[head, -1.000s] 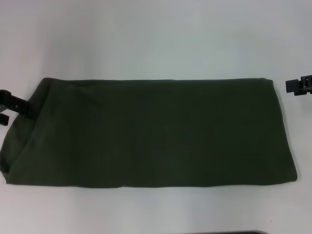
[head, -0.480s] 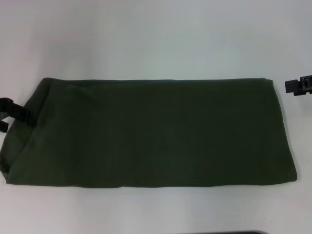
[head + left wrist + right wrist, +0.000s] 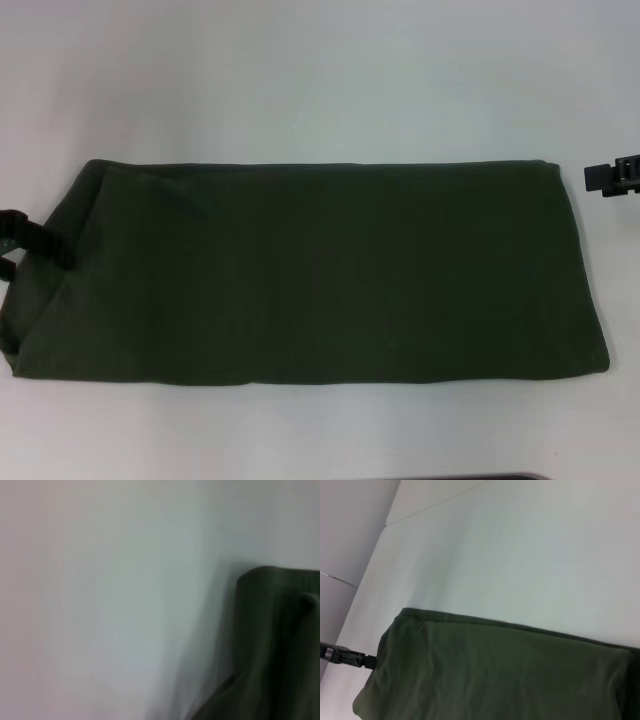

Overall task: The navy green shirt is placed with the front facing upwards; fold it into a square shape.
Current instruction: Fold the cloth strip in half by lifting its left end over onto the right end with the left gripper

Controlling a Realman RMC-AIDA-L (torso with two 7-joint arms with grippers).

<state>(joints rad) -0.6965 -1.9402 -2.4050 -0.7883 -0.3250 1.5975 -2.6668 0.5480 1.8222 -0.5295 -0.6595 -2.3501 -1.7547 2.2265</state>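
The navy green shirt lies on the white table as a long, flat, plain rectangle running left to right; no lettering shows. My left gripper is at the shirt's left end, open, with its upper finger lying against the cloth's edge. The right wrist view shows that gripper at the far end of the shirt. A corner of the shirt fills part of the left wrist view. My right gripper hovers just off the shirt's far right corner, apart from the cloth.
Bare white tabletop surrounds the shirt beyond it and in front of it. A dark edge shows at the very front. The table's back edge meets a grey wall.
The left gripper has come down a little at the shirt's left edge. The shirt and the right gripper have stayed put.
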